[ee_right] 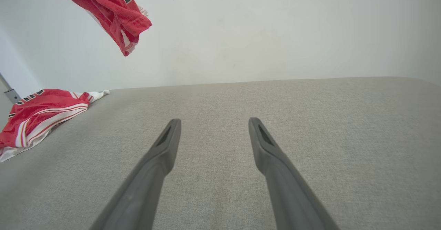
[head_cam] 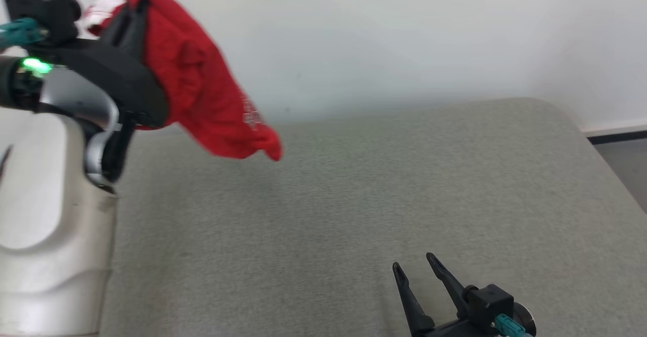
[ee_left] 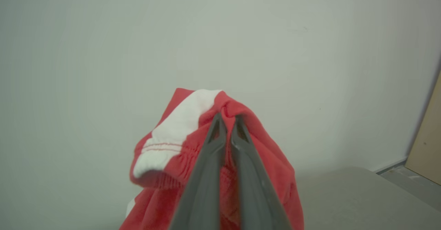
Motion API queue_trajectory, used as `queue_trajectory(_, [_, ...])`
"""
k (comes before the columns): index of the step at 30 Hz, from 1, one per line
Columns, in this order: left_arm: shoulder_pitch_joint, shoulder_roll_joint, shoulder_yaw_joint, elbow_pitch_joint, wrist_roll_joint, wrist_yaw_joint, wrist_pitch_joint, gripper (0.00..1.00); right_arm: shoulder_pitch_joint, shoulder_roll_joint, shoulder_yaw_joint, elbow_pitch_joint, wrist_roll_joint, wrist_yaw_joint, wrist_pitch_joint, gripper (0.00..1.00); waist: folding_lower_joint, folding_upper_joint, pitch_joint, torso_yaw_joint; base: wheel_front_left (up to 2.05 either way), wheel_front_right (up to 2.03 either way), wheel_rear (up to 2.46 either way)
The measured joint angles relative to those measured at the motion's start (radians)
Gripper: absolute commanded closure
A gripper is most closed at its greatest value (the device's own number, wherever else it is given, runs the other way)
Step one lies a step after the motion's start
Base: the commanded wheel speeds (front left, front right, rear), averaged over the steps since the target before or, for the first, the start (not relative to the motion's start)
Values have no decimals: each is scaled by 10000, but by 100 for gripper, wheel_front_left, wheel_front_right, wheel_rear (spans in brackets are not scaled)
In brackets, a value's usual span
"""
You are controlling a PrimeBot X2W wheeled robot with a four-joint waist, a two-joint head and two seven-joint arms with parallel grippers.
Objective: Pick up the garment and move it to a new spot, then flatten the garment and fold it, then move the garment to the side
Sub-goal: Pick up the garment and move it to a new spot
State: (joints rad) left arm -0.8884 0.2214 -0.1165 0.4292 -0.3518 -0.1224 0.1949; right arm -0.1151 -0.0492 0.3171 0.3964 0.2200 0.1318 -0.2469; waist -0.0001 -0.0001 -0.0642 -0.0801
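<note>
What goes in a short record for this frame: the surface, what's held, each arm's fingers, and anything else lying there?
table: grey fabric top
held: red garment, bunched, hanging clear of the table
left gripper: fingers shut on the red garment, up high
right gripper: fingers open, empty, low over the table
also there: second red-and-white garment lying at the table's edge

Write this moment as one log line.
left fingers: shut on garment, lifted | right fingers: open, empty | other garment: on table
</note>
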Motion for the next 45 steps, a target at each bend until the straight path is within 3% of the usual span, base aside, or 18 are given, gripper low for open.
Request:
queue_trajectory(9, [812,-610,-1557,-337,-259,-71,-360,100,-291,-2,-261,-81,-198,0,-35,0,1,0,280,-1339,0,0,0])
queue_trajectory(20, [2529,-901,-3250,2199,-46,-84,-869,100,-508,-8,-445,-157,-180,2,-88,0,2,1,1040,-2723,0,0,0])
queue_trajectory(21, [2628,-943,-3304,2403,-40,-84,-1005,75,-508,-6,-497,-157,-180,2,-88,0,2,1,1130,-2782,0,0,0])
queue_trajectory(22, [2653,-963,-3407,2545,17,-84,-1166,18,-506,-6,-570,-159,-180,2,-92,0,2,1,1214,-2822,0,0,0])
queue_trajectory(23, [2665,-991,-3438,2658,59,-75,-1383,0,-502,-8,-663,-155,-182,2,-94,0,2,1,1290,-2842,0,0,0])
queue_trajectory(34, [3809,-1248,-2635,2243,-366,639,-4316,0,-170,-2,-1825,-153,-339,2,-130,0,2,1,1261,-2029,0,0,0])
queue_trajectory(39, [5037,-1012,-1793,1126,-593,1279,-4548,0,130,-6,-2278,-224,-539,0,-134,0,1,1,912,-1376,0,0,0])
queue_trajectory(45, [6540,-819,-767,-702,-447,1647,-4587,0,355,-4,-2397,-295,-871,2,-130,0,1,0,528,-794,0,0,0])
